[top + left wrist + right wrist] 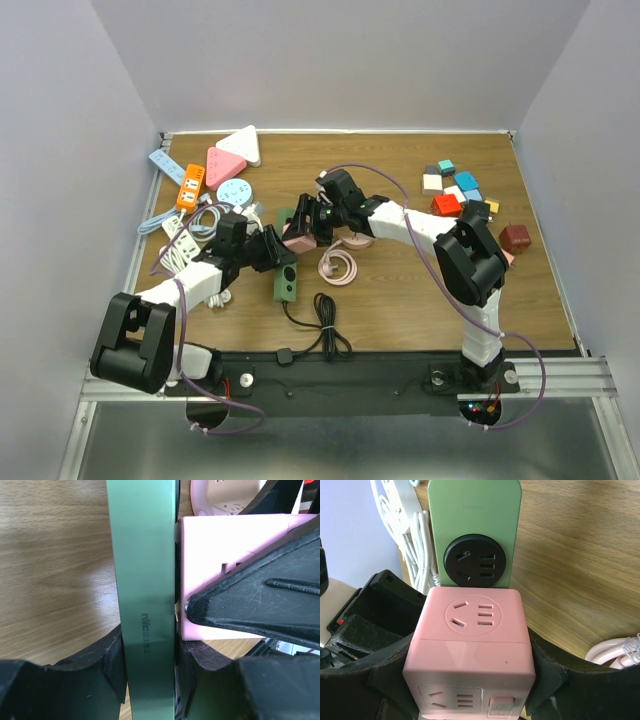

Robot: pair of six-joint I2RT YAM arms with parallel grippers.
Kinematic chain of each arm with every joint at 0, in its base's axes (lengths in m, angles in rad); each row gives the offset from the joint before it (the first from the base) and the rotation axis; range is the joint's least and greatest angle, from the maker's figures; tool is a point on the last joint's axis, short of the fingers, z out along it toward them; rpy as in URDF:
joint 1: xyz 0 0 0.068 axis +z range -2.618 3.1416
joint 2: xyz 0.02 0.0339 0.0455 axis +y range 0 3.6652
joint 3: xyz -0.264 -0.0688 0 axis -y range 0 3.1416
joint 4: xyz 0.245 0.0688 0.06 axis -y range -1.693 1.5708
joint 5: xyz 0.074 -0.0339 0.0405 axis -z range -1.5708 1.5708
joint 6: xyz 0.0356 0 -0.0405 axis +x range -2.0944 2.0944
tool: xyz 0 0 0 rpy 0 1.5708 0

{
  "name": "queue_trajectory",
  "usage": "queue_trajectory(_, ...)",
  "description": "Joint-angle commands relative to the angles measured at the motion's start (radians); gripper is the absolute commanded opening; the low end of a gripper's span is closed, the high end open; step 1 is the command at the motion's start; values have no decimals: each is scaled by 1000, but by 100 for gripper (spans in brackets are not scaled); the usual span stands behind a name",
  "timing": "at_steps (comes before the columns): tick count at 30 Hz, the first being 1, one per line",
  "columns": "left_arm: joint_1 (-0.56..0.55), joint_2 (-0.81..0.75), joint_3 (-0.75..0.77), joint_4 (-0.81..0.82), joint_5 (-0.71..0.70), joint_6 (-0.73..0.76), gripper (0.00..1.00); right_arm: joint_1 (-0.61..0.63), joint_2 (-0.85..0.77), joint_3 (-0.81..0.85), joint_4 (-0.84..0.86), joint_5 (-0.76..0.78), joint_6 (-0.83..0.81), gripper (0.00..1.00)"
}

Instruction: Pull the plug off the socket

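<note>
Near the middle of the tabletop (400, 290), the left pincer (268, 250) is closed narrowly on the front and back faces of a green power strip (145, 580), one black finger (112, 667) on each side. The right pincer (318, 222) clamps a pink cube plug (475, 635) between its fingers (385, 647). The cube sits flush against the strip's face around the middle, beside a round black outlet (475, 560). Its prongs are hidden, so I cannot tell how deep they sit. A coiled pink cable (338, 265) lies just beside the cube. Coloured adapters (455, 190) lie far right, well apart.
</note>
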Motion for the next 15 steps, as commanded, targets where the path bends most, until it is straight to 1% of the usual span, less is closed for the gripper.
queue_trajectory(1,-10,11,10,14,-86,14,0,25,-65,41,107,-91,73,1)
queue_trajectory(4,-10,19,25,-39,-164,26,0,25,-78,33,105,-81,75,0)
queue_trajectory(7,-10,8,51,-143,-317,35,0,19,-98,18,104,-70,78,0)
queue_trajectory(10,-9,3,77,-210,-406,46,0,2,-113,8,101,-68,78,0)
queue_trajectory(15,20,43,89,-232,-396,69,0,-46,-168,-1,96,-93,76,0)
